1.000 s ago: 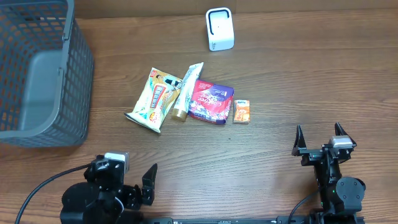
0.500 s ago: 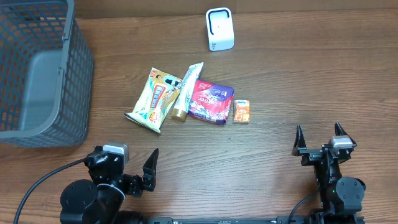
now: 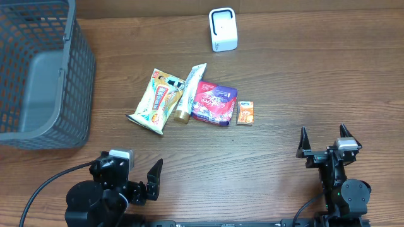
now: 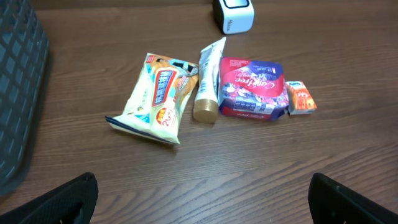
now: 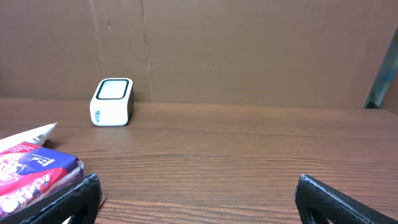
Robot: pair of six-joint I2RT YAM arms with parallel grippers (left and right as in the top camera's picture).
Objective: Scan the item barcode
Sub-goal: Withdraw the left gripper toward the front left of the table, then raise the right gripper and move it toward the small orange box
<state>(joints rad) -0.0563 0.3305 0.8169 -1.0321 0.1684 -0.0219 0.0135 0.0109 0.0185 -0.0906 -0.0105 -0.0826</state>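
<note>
Facing in from the near edge of the table point(image 3: 284, 69), the left gripper point(image 4: 203, 180) and right gripper point(image 3: 322, 131) hold their fingers wide apart, empty; a snack packet point(image 3: 158, 101), tube point(image 3: 190, 91), purple pouch point(image 3: 216, 103) and orange box point(image 3: 245, 113) lie mid-table, the scanner point(image 3: 223, 29) at the far edge. A sound approach: pinch one item's rim, leaving its barcode uncovered

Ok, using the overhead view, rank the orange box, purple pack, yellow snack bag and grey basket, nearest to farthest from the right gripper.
From the right gripper:
1. Orange box, right end of the row.
2. Purple pack, just left of it.
3. Yellow snack bag, left end of the row.
4. Grey basket, far left.
</note>
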